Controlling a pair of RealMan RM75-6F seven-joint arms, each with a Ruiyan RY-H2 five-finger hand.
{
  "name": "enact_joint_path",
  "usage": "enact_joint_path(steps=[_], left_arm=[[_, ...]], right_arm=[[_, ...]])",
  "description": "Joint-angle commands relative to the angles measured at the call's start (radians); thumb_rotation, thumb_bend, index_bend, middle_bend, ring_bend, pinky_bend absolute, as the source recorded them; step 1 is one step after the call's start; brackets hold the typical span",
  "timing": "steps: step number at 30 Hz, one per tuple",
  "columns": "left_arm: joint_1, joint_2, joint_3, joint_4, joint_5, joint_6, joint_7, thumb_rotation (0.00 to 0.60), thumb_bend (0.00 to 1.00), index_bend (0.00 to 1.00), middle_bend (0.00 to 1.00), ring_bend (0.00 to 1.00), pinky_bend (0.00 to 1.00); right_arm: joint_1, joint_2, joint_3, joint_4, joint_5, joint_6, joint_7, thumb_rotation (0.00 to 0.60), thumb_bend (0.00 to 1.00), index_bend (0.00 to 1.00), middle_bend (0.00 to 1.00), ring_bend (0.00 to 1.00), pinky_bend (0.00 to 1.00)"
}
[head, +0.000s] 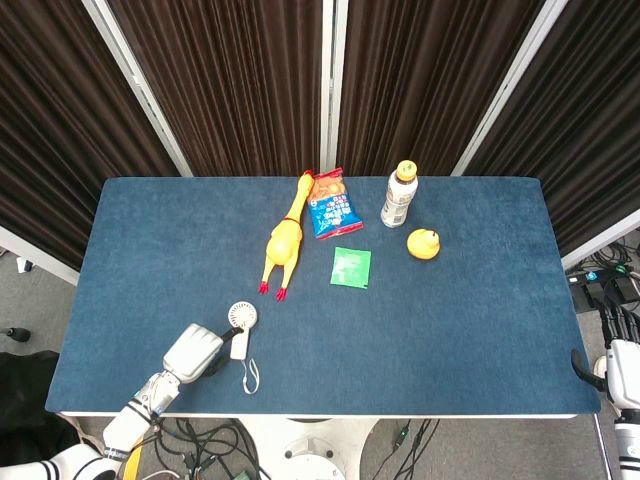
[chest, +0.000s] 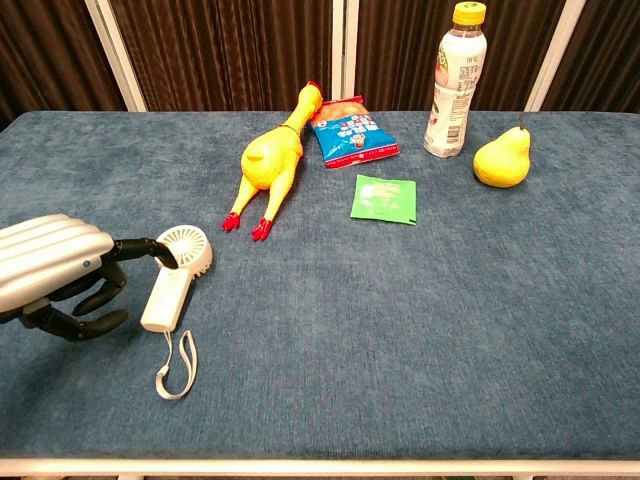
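At the near left edge of the table (chest: 420, 330) the left hand (chest: 55, 275) sits low beside the fan (chest: 176, 275), its dark fingers (chest: 140, 247) spread and curled toward the white handle; one fingertip reaches the spot where handle meets round head, touching or just short of it, I cannot tell which; nothing is gripped, and the fan lies flat with its strap (chest: 176, 366) looped toward the near edge; so, as I judge it, the approach is made and the closing and lifting are left. The right hand (head: 618, 365) only shows at the near right corner off the table, and whether it is spread or curled I cannot tell. Further in, near the middle, lies a green packet (chest: 385, 198); left of it the rubber chicken (chest: 272, 160) stretches toward the far edge; beside its head the snack bag (chest: 353, 132); far right stand the bottle (chest: 455, 80) and, just right and nearer, the pear (chest: 503, 158).
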Motion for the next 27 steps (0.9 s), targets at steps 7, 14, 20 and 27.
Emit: enact_joint_path(steps=[7, 14, 20, 27], left_arm=[[-0.002, -0.004, 0.004, 0.005, -0.009, 0.006, -0.001, 0.6, 0.41, 0.22, 0.79, 0.82, 0.78], [-0.004, -0.008, 0.011, 0.012, -0.017, 0.003, -0.013, 0.6, 0.41, 0.22, 0.79, 0.82, 0.78], [-0.006, -0.012, 0.012, 0.018, -0.021, 0.005, -0.015, 0.6, 0.41, 0.22, 0.79, 0.82, 0.78], [-0.006, -0.016, 0.017, 0.025, -0.044, -0.013, -0.042, 0.6, 0.41, 0.22, 0.79, 0.82, 0.78]], right_arm=[[0.0, -0.001, -0.001, 0.0, 0.001, -0.001, -0.003, 0.6, 0.3, 0.0, 0.0, 0.0, 0.0], [-0.001, -0.003, -0.002, 0.004, 0.0, -0.001, -0.002, 0.6, 0.3, 0.0, 0.0, 0.0, 0.0], [0.0, -0.003, -0.002, 0.002, 0.004, -0.007, -0.007, 0.6, 0.3, 0.0, 0.0, 0.0, 0.0], [0.002, -0.004, -0.003, 0.004, 0.005, -0.011, -0.007, 0.6, 0.3, 0.0, 0.0, 0.0, 0.0]])
